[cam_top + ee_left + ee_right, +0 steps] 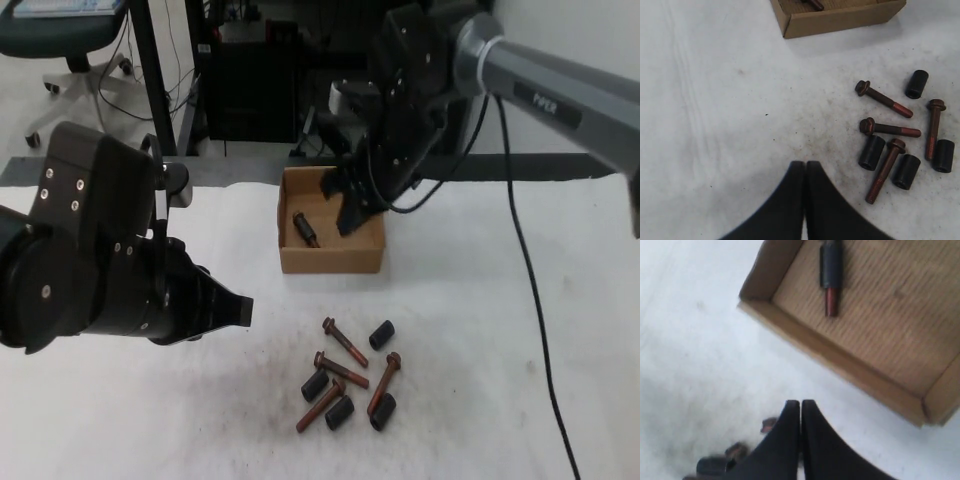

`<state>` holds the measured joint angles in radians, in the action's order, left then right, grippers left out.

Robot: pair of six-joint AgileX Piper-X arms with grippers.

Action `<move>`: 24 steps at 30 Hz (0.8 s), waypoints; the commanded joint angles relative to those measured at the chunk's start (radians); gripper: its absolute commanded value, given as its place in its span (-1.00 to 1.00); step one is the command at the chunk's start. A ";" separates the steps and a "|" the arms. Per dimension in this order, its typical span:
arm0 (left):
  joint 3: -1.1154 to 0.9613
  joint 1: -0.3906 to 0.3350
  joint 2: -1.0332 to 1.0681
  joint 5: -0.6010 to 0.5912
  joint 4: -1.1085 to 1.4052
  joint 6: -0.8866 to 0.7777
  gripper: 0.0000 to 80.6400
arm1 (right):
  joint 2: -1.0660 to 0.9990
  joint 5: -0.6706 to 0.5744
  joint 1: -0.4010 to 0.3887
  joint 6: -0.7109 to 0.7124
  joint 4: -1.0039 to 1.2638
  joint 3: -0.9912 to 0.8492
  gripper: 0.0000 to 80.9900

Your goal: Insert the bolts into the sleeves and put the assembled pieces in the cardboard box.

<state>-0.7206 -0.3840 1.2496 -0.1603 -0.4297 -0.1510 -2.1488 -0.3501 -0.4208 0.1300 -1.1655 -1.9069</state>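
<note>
1. One assembled piece [831,270] lies inside the cardboard box [330,262]; the right wrist view resolves its red bolt tip protruding.
2. Four loose bolts [883,99] and four sleeves [916,84] lie near the box.
3. Left gripper [805,163], near the box, and right gripper [800,402], at it: fingers pressed together.

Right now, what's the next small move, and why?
Probably open the left gripper and lower it onto the nearest bolt. It is shut on nothing, and four bolts and four sleeves lie loose beside it. The right gripper hangs shut by the box, which holds one assembled piece.
</note>
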 commanded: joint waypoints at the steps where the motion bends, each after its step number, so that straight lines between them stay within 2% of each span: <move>1: -0.007 0.003 -0.014 0.010 0.000 0.002 -0.99 | 0.041 0.029 -0.016 0.058 -0.047 0.016 -0.98; 6: -0.007 0.003 -0.014 0.010 0.000 0.002 -0.99 | 0.085 0.056 -0.070 0.058 0.099 0.093 -0.98; 10: -0.007 0.003 -0.014 0.010 0.000 0.002 -0.99 | 0.085 0.200 -0.122 0.054 0.170 0.161 -0.98; 12: -0.007 0.003 -0.014 0.010 0.000 0.002 -0.99 | 0.085 0.241 -0.141 0.009 0.202 0.197 -0.98; 19: -0.007 0.003 -0.014 0.005 0.000 0.002 -0.99 | 0.116 0.241 -0.159 -0.041 0.327 0.318 -0.98; 24: -0.007 0.003 -0.014 0.006 0.000 0.040 -0.99 | 0.144 0.229 -0.159 -0.039 0.312 0.348 -0.98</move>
<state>-0.7206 -0.3840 1.2496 -0.1603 -0.4297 -0.1369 -2.0498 -0.1121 -0.5768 0.0963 -0.8513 -1.5718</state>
